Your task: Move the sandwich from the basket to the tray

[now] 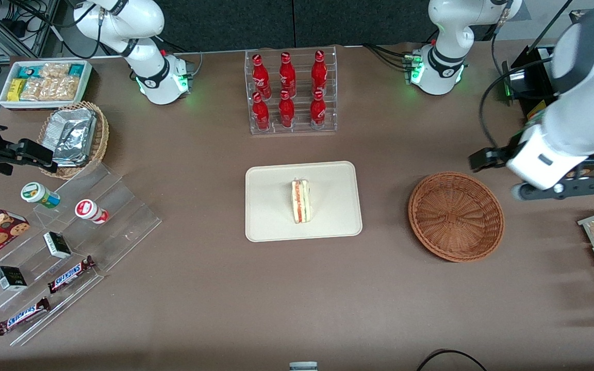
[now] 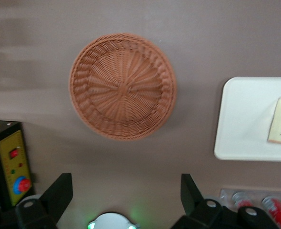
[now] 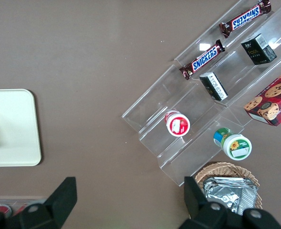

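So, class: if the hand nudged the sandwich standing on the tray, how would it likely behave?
The sandwich stands on edge on the tray, so a sideways nudge would probably tip it over. Its layered bread and filling look soft, so it would likely squash or come apart under a firm squeeze. The hand hangs open, apart from the empty basket.

I see the sandwich point(image 1: 301, 201) standing on its edge near the middle of the tray point(image 1: 271, 216), its red and green filling facing up. The basket point(image 1: 456, 216) sits on the desk point(image 1: 214, 299) beside the tray, toward the working arm's end, with nothing in it. My gripper point(image 1: 482, 158) hangs high above the desk near the basket. Red bottles point(image 1: 289, 91) stand in a clear rack, farther from the camera than the tray.
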